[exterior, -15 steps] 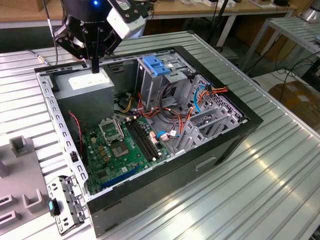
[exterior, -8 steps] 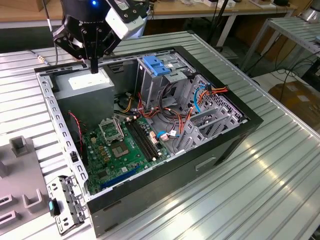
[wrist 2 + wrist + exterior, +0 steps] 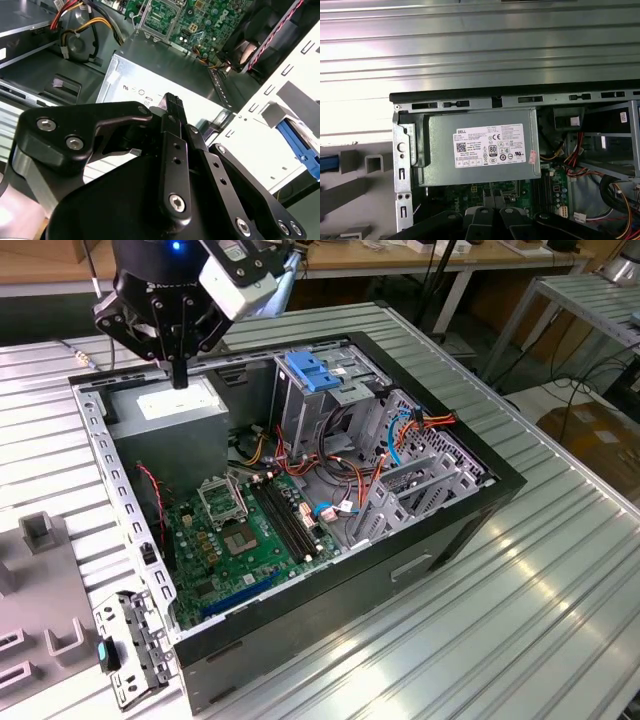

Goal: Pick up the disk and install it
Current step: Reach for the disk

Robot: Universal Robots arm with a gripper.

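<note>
I hold the black gripper (image 3: 180,383) pinched closed and empty, probably just passing, above the grey metal box with a white sticker (image 3: 170,412) in a corner of the open black computer case (image 3: 330,590).

Open computer case (image 3: 400,570) holds green motherboard (image 3: 240,540), grey power supply (image 3: 205,412)

The computer case (image 3: 300,635) lies open on the table (image 3: 560,620). Inside, the power supply (image 3: 175,405) fills the far corner toward the exterior view's left, with the motherboard (image 3: 240,535) in front of it and the drive cage (image 3: 315,390) beside it toward the exterior view's right. The gripper (image 3: 180,382) hangs over the power supply. A fixture (image 3: 40,535) rests on the table outside the case, at the exterior view's left
</note>
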